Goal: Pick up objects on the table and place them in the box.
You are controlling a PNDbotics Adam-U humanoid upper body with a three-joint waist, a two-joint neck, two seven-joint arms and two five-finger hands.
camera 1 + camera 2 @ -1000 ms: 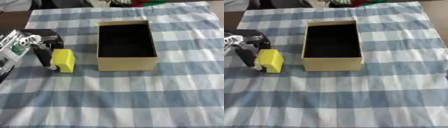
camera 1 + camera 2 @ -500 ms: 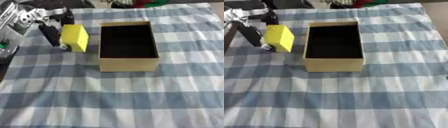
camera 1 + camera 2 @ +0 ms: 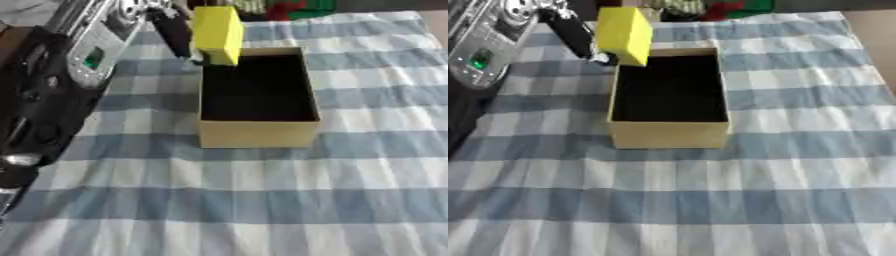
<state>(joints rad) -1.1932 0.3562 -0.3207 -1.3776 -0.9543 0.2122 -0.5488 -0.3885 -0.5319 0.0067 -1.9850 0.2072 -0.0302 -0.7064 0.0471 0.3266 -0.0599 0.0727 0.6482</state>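
Observation:
A yellow block (image 3: 217,34) hangs in the air over the far left corner of the open cardboard box (image 3: 257,132). My left hand (image 3: 171,31) is shut on the block, its black fingers curled along the block's left side. The box has a dark, empty inside and stands in the middle of the blue and white checked cloth (image 3: 262,200). The left arm (image 3: 52,85) fills the left side of the left eye view. My right hand shows in neither view.
Red and green things (image 3: 732,7) lie past the cloth's far edge. A brown table surface (image 3: 877,30) shows at the far right.
My left hand has lifted the yellow block off the cloth and carried it up and right, from beside the box's left wall to above its far left corner. The arm now looms larger.

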